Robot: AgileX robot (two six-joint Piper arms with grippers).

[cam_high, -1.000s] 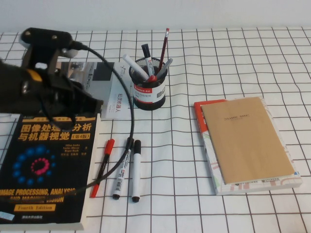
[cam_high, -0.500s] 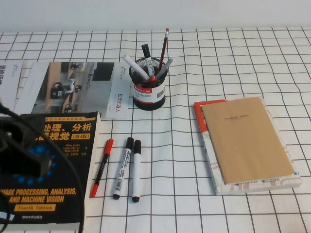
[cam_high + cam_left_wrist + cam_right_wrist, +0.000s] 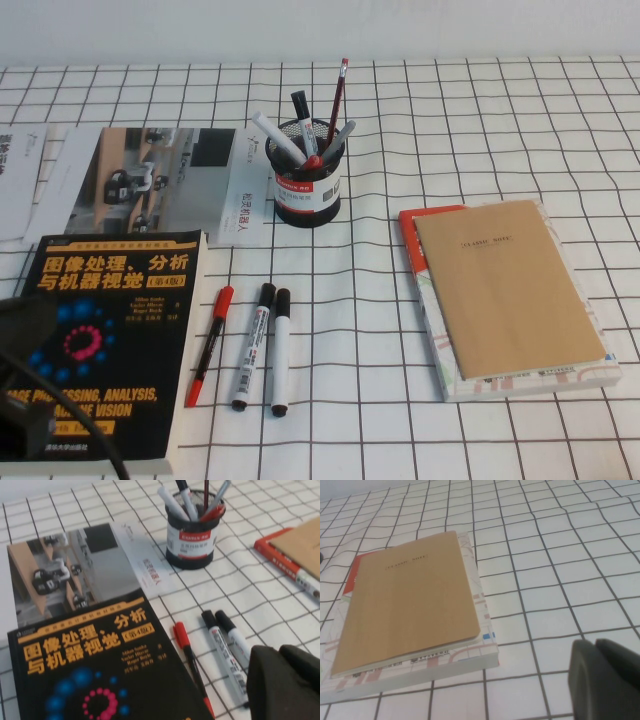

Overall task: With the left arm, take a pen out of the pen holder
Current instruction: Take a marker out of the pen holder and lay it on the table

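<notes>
The left gripper (image 3: 286, 676) is hanging low at the near left corner of the table (image 3: 480, 110), its dark fingers (image 3: 267, 682) pressed together and gripping nothing. The pen holder (image 3: 308, 195), a black mesh cup, is standing toward the far side, left of centre. That puts it ahead of the left gripper and off to its right, past the black textbook (image 3: 100, 330) and the three loose pens (image 3: 252, 345) lying side by side. The pens in the holder (image 3: 305, 125) are pointing upward and fanning outward, so a grasp would probably be coming from above, along their near-vertical axis. The right gripper (image 3: 602, 680) is sitting clenched and empty near the tan notebook (image 3: 505, 290), seemingly farther from the cup. The high view is showing only a dark blur of the left arm (image 3: 25, 400), while the left wrist view is showing the fingertips themselves. The right wrist view is showing no pens at all.
</notes>
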